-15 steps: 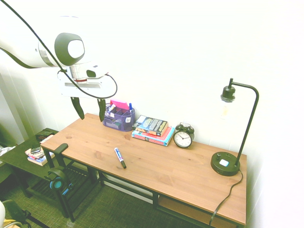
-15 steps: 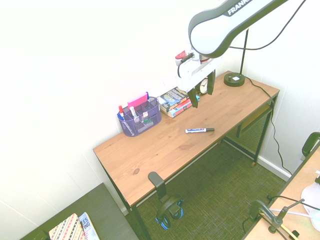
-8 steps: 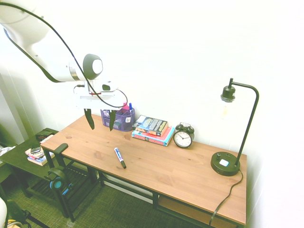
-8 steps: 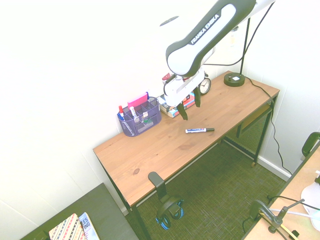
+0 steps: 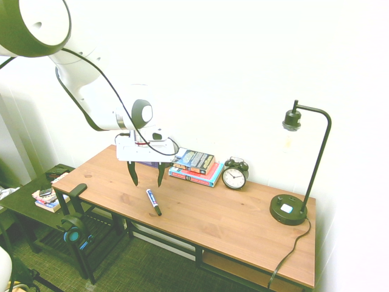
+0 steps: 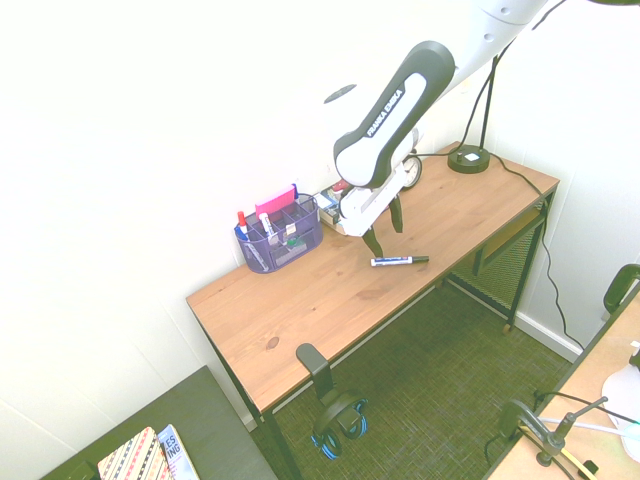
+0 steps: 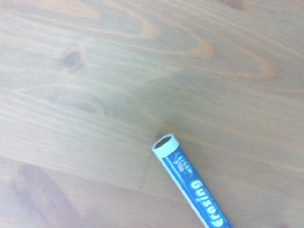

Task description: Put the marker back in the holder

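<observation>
Marker point(image 7: 192, 183), "erasing" on blue label, lies flat; end effector point(image 5: 145, 176) open nearby.

Franka arm point(image 5: 91, 97) in from L, jaws point(image 5: 148, 181) open, pointing down above wood surface point(image 5: 219, 216), near dry-erase marker point(image 5: 153, 201) w/ white barrel, blue label, blk cap, lying flat. Purple mesh organizer point(image 5: 148, 163) mostly hidden behind gripper. R of it: stacked books point(image 5: 196, 167), then blk twin-bell alarm clock point(image 5: 234, 174) just beside. Blk desk lamp point(image 5: 289, 210) at R end. Headphones point(image 5: 73, 233) hang off L end.
</observation>
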`<state>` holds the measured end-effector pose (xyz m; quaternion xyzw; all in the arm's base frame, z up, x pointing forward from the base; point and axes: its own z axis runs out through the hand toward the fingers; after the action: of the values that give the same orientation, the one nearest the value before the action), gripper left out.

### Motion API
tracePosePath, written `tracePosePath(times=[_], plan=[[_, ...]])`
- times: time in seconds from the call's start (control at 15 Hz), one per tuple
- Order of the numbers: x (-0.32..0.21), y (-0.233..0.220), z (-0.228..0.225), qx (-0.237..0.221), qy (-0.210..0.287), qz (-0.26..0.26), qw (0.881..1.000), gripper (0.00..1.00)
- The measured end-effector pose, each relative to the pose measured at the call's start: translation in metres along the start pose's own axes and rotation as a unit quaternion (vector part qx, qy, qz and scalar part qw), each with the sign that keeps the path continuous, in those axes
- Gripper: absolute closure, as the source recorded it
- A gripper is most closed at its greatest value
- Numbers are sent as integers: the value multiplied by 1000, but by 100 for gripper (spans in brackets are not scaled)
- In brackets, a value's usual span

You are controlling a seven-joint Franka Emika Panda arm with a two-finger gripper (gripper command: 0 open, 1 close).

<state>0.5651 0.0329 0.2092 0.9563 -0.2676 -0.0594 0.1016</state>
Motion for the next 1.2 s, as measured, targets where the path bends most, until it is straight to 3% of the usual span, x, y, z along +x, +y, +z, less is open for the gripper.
tracePosePath(times=[0.4,0.47,1.2], plan=[[8,-7,34,-20,-13,-18,1000,0],[9,-9,38,-23,-14,-20,999,100],[8,-21,50,-33,-12,-31,999,100]])
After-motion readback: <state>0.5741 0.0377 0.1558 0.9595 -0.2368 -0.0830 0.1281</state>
